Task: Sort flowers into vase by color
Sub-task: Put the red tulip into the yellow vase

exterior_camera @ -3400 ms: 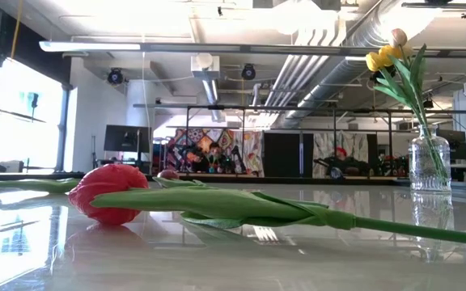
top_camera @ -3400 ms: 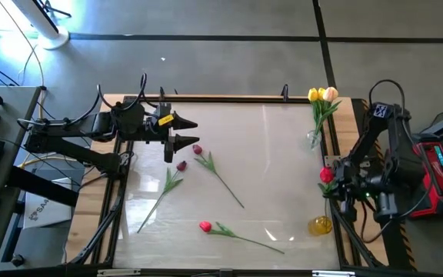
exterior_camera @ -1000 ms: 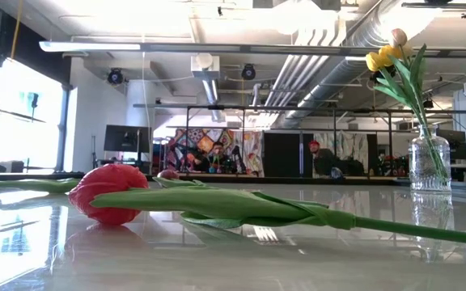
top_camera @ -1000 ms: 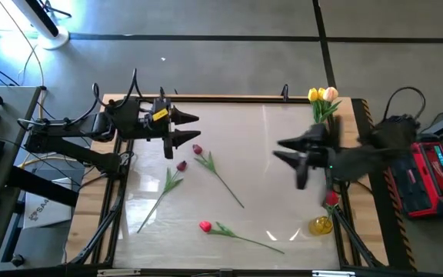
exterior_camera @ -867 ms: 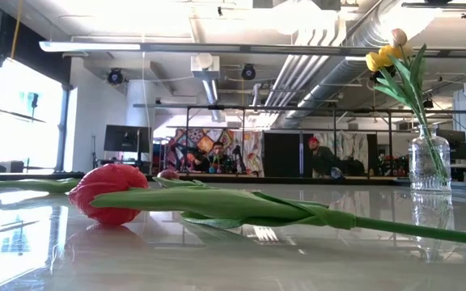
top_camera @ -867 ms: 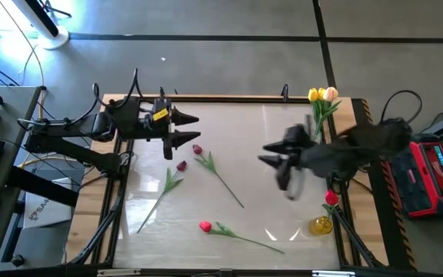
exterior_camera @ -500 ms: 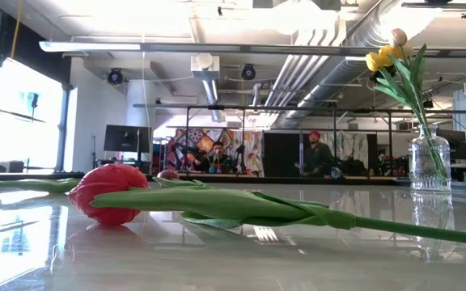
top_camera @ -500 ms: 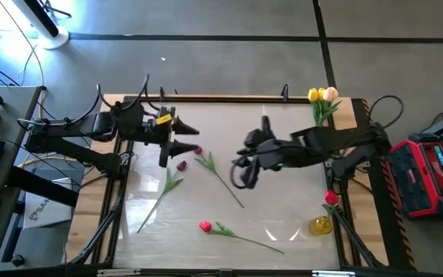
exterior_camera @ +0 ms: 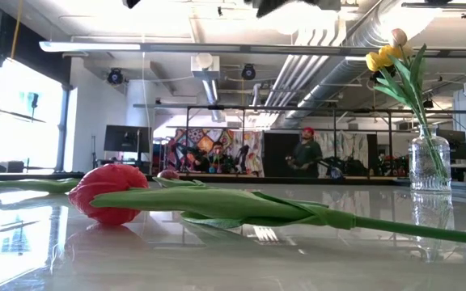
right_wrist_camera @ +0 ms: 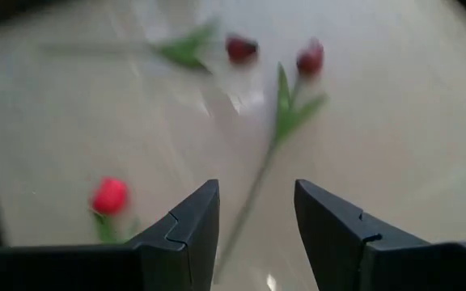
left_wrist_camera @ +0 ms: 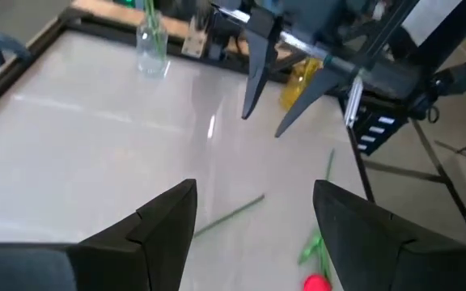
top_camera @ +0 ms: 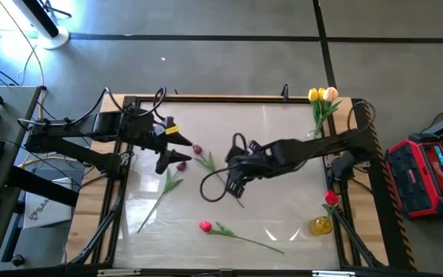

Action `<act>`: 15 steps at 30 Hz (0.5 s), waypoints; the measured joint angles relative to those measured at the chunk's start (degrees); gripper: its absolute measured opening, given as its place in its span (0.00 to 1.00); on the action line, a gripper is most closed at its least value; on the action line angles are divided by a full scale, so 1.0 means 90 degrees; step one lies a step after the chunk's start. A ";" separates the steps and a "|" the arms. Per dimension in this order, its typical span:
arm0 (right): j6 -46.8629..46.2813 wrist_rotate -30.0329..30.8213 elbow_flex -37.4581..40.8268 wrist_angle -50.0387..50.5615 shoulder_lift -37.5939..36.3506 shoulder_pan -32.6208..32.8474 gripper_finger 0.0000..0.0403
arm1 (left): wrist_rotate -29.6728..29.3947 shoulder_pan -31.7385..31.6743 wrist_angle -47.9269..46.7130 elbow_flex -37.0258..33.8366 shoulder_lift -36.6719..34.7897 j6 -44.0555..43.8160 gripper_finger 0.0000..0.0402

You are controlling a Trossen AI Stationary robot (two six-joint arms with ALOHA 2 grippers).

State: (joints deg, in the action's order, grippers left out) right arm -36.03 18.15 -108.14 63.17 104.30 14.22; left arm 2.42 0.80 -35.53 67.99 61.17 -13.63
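Observation:
Three tulips lie flat on the table: a dark maroon one with its stem running to the centre, a second maroon one, and a red one near the front, which also shows in the low view. A clear vase holds two yellow tulips and a peach tulip. A yellow vase holds a red flower. My right gripper is open above the maroon tulip's stem. My left gripper is open beside the maroon heads.
The table's wooden frame runs around the glossy top. Both vases stand at the right edge. The right arm stretches across the table's middle. A person stands far off in the room behind.
My right gripper has swept from the right edge, by the vases, toward the table's left and now hangs over the middle stem, and has opened part way. My left gripper has gone a little toward the near edge, close to the maroon heads. The red flower in the yellow vase sits lower than before; the other flowers have not moved.

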 joint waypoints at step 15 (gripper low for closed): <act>-0.0544 -0.0203 0.0000 0.0669 -0.0219 0.0005 0.37 | -0.0728 0.0820 0.1524 -0.2277 0.0153 -0.2055 0.59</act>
State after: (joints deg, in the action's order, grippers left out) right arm -40.93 16.33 -108.14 69.19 102.33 14.26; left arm -4.13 8.18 -21.81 47.49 62.55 -32.12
